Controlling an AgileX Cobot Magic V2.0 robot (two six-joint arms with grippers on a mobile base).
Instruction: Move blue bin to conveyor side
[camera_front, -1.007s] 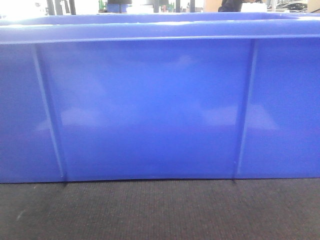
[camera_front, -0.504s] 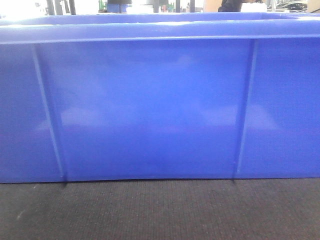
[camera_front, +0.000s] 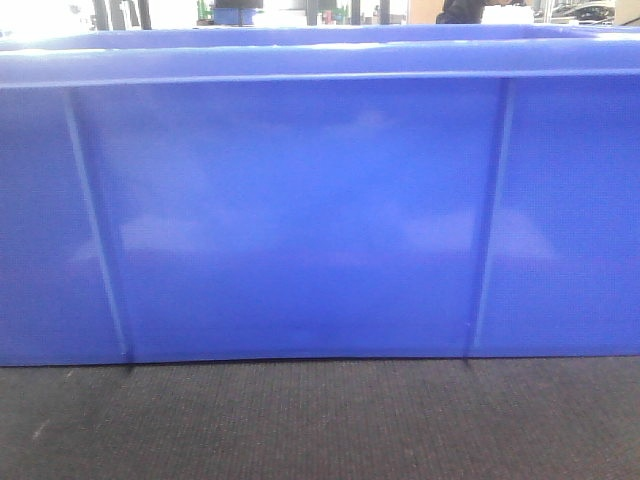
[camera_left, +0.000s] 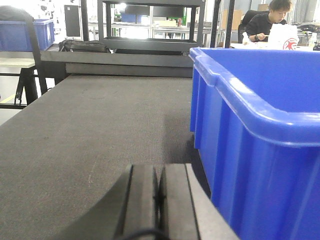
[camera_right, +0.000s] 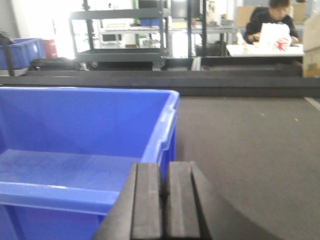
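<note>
The blue bin (camera_front: 300, 220) fills the front view with its ribbed glossy wall and thick top rim. It stands on a dark textured surface (camera_front: 320, 420). In the left wrist view the blue bin (camera_left: 260, 150) is at the right. My left gripper (camera_left: 159, 169) is shut and empty just left of the bin's wall, low over the dark surface. In the right wrist view I look into the empty blue bin (camera_right: 75, 120) on the left. My right gripper (camera_right: 164, 166) is shut with nothing in it, by the bin's near right corner.
A second blue bin (camera_left: 22, 32) stands far back at the left, beside a black bag (camera_left: 82, 46). A metal shelf rack (camera_left: 150, 42) runs across the back. A seated person (camera_right: 272, 20) works at a table. The dark surface (camera_right: 250, 145) stretches right of the bin.
</note>
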